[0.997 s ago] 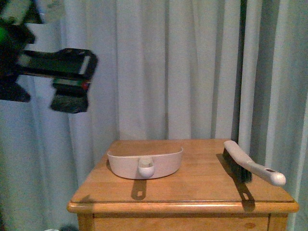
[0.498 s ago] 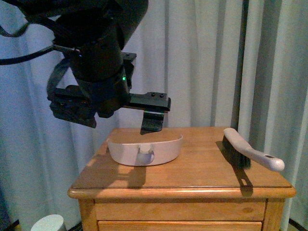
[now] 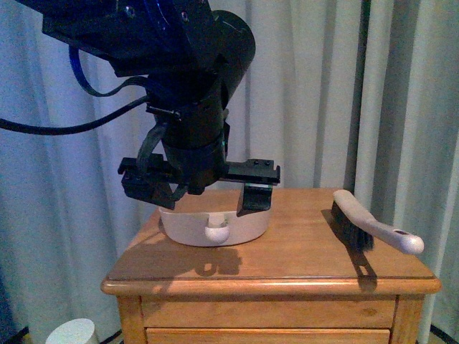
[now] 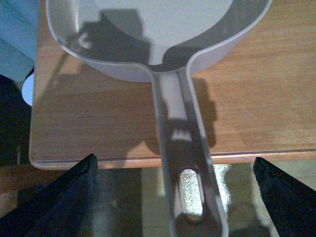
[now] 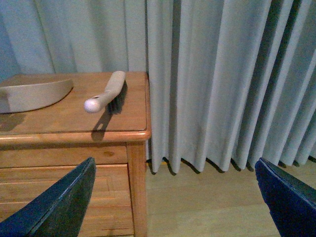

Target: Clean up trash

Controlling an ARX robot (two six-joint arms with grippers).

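Observation:
No wad of white tissue shows in any view. A beige dustpan [image 3: 247, 226] sits on the wooden cabinet [image 3: 301, 251], its handle [image 4: 180, 148] sticking out past the front edge. My left gripper [image 3: 204, 197] hangs open just above the pan. In the left wrist view the gripper [image 4: 174, 168] has its fingers wide apart on either side of the handle, touching nothing. My right gripper [image 5: 174, 168] is open and empty, held back in front of the cabinet [image 5: 59, 123], higher than its top. It is out of the front view.
A white-handled brush [image 3: 373, 233] with dark bristles lies on the cabinet's right side, handle end over the edge; it also shows in the right wrist view [image 5: 106, 96]. Grey curtains [image 3: 323, 93] hang behind. A round white object [image 3: 69, 332] sits on the floor, lower left.
My left arm has swung in from the upper left and come down over the dustpan. Dustpan and brush have not moved.

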